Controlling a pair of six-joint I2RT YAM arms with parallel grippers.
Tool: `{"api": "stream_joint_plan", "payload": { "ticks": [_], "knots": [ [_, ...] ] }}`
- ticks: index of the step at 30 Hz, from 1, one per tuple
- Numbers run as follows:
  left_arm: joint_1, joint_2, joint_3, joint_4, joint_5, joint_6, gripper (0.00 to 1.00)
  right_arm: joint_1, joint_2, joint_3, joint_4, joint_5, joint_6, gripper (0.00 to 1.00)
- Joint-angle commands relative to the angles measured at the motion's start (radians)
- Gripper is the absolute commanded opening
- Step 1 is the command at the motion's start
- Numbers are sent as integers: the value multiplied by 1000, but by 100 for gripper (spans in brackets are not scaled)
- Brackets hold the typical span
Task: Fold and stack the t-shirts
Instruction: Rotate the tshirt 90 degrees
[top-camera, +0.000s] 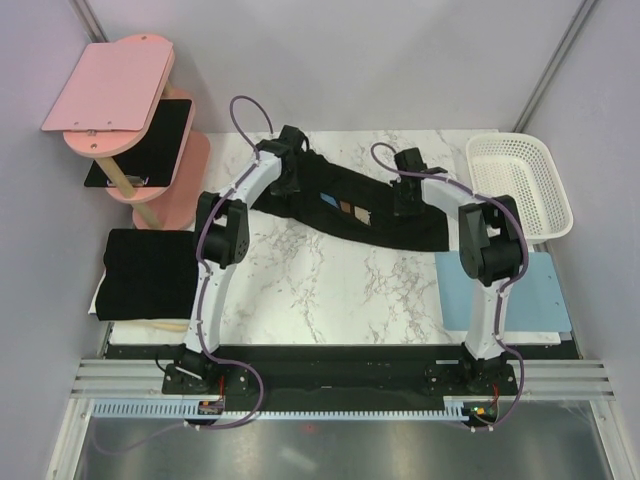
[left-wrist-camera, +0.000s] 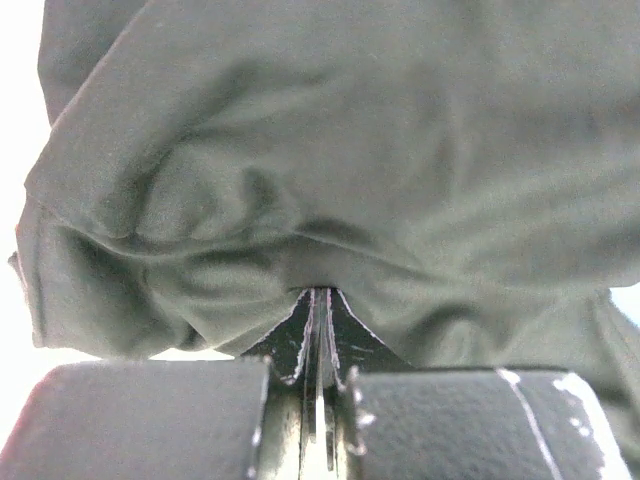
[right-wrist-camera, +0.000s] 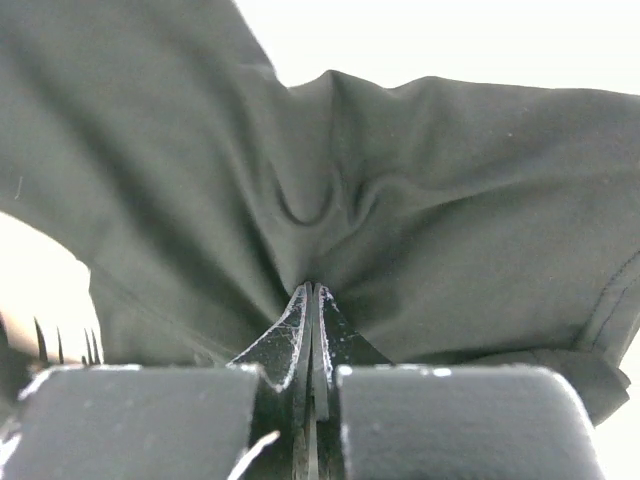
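Pinched fabric sits thin in left gripper (left-wrist-camera: 318, 300) and right gripper (right-wrist-camera: 312, 295), either side of the print (top-camera: 347, 208) on the t-shirt (top-camera: 385, 215); I fear uneven pulling slips it.

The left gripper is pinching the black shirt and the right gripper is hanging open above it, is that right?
Not quite. The right gripper is not open: the right wrist view shows it shut on the black t-shirt too. The left gripper is pinching the shirt, as you said.
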Motion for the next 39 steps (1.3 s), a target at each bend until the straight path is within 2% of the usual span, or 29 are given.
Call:
{"api": "stream_joint_plan", "payload": {
  "ticks": [1, 6, 9, 12, 18, 21, 25, 28, 31, 34, 35, 39],
  "knots": [
    [12, 124, 213, -87, -27, 83, 2, 61, -114, -124, -143, -77, -14, 0],
    [19, 218, 396, -67, 31, 134, 2, 125, -228, -255, -169, -213, 3, 0],
    [19, 209, 396, -2, 78, 141, 2, 147, -274, -333, -162, -317, 17, 0],
    [19, 194, 399, 70, 102, 141, 2, 164, -300, -378, -172, -359, 21, 0],
    [31, 109, 369, 114, 198, 143, 2, 165, -370, -378, -151, -531, 17, 0],
    [26, -36, 220, 137, 241, 123, 2, 165, -403, -329, -146, -517, 9, 0],
    [-9, -256, -130, 245, 318, 89, 2, 162, -388, -238, -93, -399, -3, 0],
    [-63, -412, -327, 315, 348, 65, 2, 156, -331, -159, -25, -326, 3, 0],
    [-127, -516, -482, 358, 382, 23, 2, 145, -228, -59, 56, -330, 18, 0],
    [-199, -593, -629, 413, 416, -38, 2, 142, -70, 108, 78, -352, 14, 0],
    [-242, -612, -666, 433, 419, -58, 2, 141, 8, 195, 82, -367, 8, 0],
    [-339, -652, -809, 535, 434, -130, 2, 144, 154, 360, 104, -366, -5, 0]
  ]
}}
